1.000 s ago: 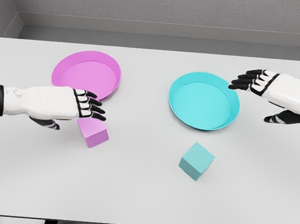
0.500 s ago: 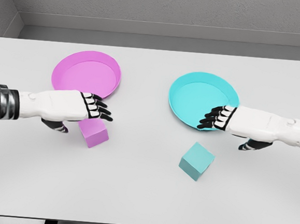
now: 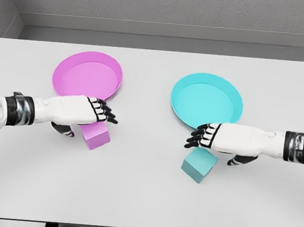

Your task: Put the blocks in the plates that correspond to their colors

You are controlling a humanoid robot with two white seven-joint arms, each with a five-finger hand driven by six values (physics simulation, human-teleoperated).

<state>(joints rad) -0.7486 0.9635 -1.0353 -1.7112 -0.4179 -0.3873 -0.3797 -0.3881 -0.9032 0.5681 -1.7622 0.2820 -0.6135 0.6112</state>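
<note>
head view: pink block (image 3: 94, 135) lies near the pink plate (image 3: 88, 77), corner toward the viewer, under the left hand (image 3: 83, 112), fingers loosely extended, holding nothing. teal block (image 3: 199, 164), likewise turned, sits near the teal plate (image 3: 207, 101) beneath the right hand (image 3: 218, 138), fingers relaxed, empty.

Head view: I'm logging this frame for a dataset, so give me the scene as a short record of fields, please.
surface: white table
pink plate: far left, empty
cyan plate: far right, empty
pink block: on table, in front of pink plate
cyan block: on table, in front of cyan plate
left robot hand: fingers extended above pink block, not grasping
right robot hand: fingers extended above cyan block, not grasping
blocks placed: none
</note>
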